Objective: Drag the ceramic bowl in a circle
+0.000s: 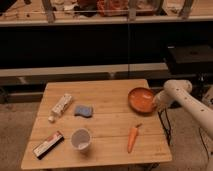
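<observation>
Holding point: the gripper (157,102) sits at the right-hand rim of the ceramic bowl (140,100); whether it is clamped on that rim or only set against it, I cannot tell.
Bowl's place: on the far right part of the table (107,90), close to its right edge as seen from the camera, with its glossy inside showing.
Why the rim: contact at the edge, and not from above the middle, would let the arm steer the bowl along the wood without lifting it (my reading, fitting a drag).
Arm: the white arm (189,103) comes in from beyond the table's right side, so it crosses none of the other items.
Neighbours: a carrot (132,138) lies nearer the camera than the bowl, apart from it; a blue sponge (83,110), a white tube (61,107), a clear plastic cup (81,139) and a flat packet (48,145) are well apart on the left half.
Risk: a wide circle could meet the carrot or run the bowl off the near edge.
Surface: pale wooden boards, flat and bare between the items, likely smooth enough for sliding.
Room: dark shelving behind with metal uprights, a red crate (117,7) on top, a black box (192,57) at right, speckled floor below.
</observation>
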Controlling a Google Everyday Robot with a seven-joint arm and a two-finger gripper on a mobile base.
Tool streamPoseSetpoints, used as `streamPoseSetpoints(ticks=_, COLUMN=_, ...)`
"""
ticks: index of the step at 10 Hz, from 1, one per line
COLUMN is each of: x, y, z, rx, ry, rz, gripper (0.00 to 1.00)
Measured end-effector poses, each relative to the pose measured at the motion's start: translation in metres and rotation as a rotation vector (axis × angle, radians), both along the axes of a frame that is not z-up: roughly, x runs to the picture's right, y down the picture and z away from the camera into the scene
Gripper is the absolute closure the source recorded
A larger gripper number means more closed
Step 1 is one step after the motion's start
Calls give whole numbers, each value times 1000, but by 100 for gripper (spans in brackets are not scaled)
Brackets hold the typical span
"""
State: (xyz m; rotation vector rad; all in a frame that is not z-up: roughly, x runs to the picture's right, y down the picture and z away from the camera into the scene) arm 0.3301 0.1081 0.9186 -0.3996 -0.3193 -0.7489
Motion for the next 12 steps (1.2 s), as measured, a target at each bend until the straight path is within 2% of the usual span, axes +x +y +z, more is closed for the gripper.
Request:
streamPoseSetpoints(ticks=2, x=-23, y=-18, z=9, rx=18, ry=-6, rz=-12, gripper=100)
streamPoseSetpoints(ticks=4, x=-62, y=-30, z=12, rx=32, ry=-35, rz=-42, gripper=100)
streamPoseSetpoints(ticks=6, x=-120, y=-35, z=9, rx=46, ry=-96, rz=-102, gripper=100)
streamPoseSetpoints(ticks=9, x=-180, y=-27, z=-4, rx=54, ry=-181, rz=-184, gripper=100)
streamPoseSetpoints(ticks=12, x=-194, y=-6, z=-20, rx=41, ry=-210, rz=-208, gripper=100)
